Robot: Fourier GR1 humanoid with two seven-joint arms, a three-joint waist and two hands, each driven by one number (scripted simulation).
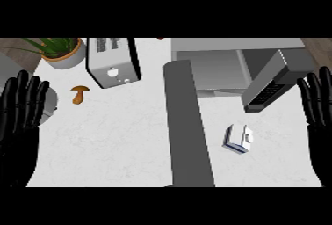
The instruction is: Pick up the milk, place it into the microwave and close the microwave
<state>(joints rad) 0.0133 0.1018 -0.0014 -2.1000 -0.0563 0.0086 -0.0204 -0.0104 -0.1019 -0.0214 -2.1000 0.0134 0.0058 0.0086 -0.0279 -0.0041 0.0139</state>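
Head view:
Progress: nothing done; milk [239,139] lay untouched on the table [117,145], microwave [220,66] open with its door [269,81] swung out.
Left: grasp, load, shut door.
Milk: at 8 o'clock from the right robot hand [318,110], near but apart.
Robot hands: both wide, fingers straight, holding nothing; left robot hand [23,112] resting at the left edge.

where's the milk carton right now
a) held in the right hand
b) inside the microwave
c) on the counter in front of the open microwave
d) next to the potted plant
c: the milk carton lies on the white counter just below the open microwave, while the right hand rests open at the right edge, holding nothing.
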